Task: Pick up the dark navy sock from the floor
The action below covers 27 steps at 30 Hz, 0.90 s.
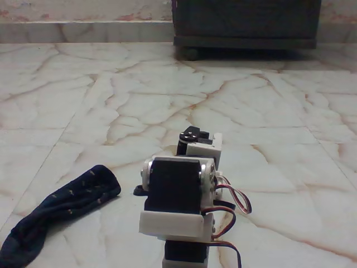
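The dark navy sock (58, 209) lies limp on the floor (167, 89) at the lower left, stretching from beside the arm down to the bottom-left corner, its pale flecks visible. My white arm (177, 195) with black servo blocks is folded up at the bottom centre, seen from behind. The gripper end (199, 146) points away from the camera, just past the arm's body. Its fingers are hidden, so their state does not show. The sock's near end is about a hand's width left of the arm and nothing touches it.
A dark cabinet (245, 22) on round feet stands against the back wall at upper right. Red, white and black cables (234, 204) loop out to the arm's right. Marble tiles spread out ahead and to both sides.
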### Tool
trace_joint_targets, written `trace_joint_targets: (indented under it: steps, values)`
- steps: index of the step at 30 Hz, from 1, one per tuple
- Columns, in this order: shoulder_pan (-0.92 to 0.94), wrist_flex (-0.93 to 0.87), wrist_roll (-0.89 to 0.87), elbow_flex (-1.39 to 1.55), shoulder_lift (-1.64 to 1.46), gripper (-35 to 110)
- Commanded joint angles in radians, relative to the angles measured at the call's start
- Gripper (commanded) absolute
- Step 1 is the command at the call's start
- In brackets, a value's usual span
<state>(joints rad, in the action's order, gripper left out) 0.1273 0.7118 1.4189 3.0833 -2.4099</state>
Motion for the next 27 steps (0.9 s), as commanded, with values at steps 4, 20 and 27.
trace_joint_targets:
  steps: [4,20,27]
  values:
    - [-0.023,0.028,-0.055,-0.009,-0.02,1]
    - [-0.201,-0.546,-0.566,-0.522,0.463,6]
    - [-0.282,-0.782,-0.805,-0.859,0.742,7]
